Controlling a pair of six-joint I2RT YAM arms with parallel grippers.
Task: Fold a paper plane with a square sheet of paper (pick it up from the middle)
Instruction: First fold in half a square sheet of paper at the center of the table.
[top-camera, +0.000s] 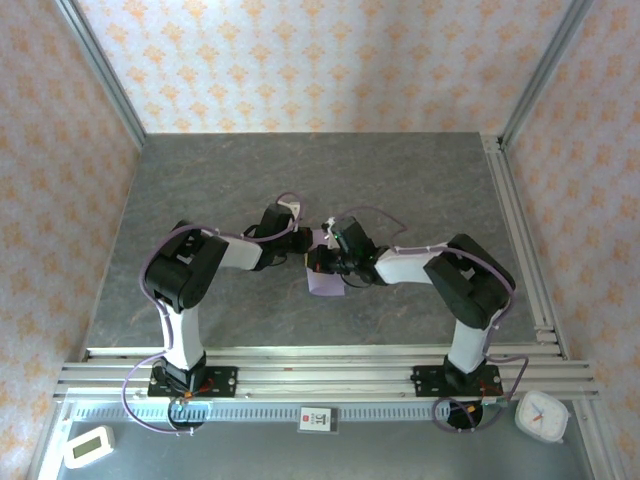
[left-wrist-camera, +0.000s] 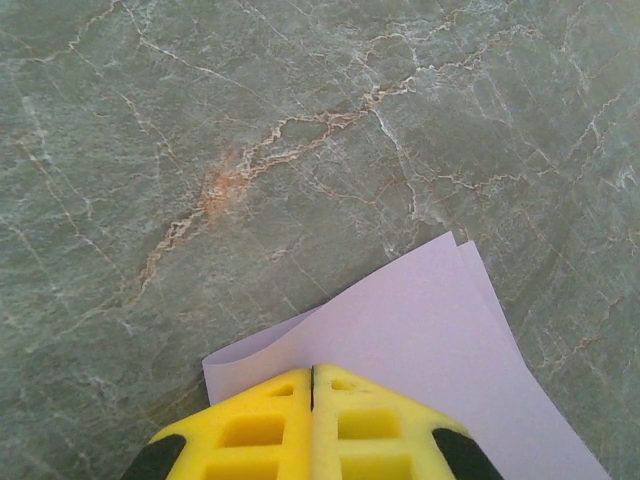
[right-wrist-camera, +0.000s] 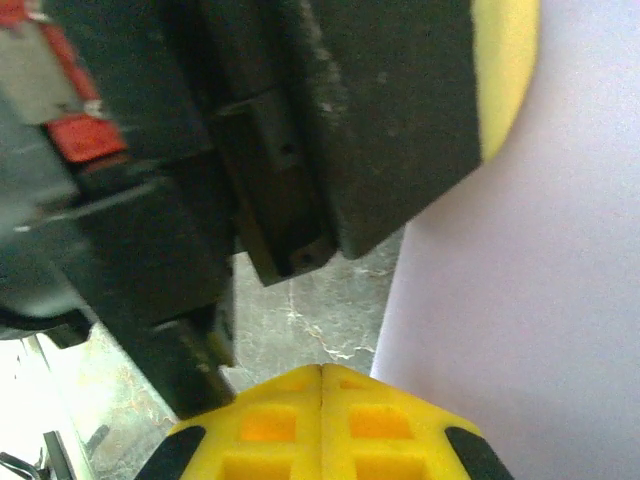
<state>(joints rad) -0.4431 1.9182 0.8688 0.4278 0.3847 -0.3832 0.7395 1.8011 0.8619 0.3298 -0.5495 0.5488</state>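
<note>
Lilac paper (left-wrist-camera: 420, 340) under and beyond closed left claw (left-wrist-camera: 312, 371)

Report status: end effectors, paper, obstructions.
Left end effector shut, right end effector shut. Pale lilac paper sheet, folded double, beside both. End effectors crowd each other.

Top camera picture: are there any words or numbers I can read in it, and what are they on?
No text here can be read.
Tag: a red dot and dark marks, too small to read.
Clock: face too small to read.
White gadget: screen too small to read.
Paper: no writing seen.
</note>
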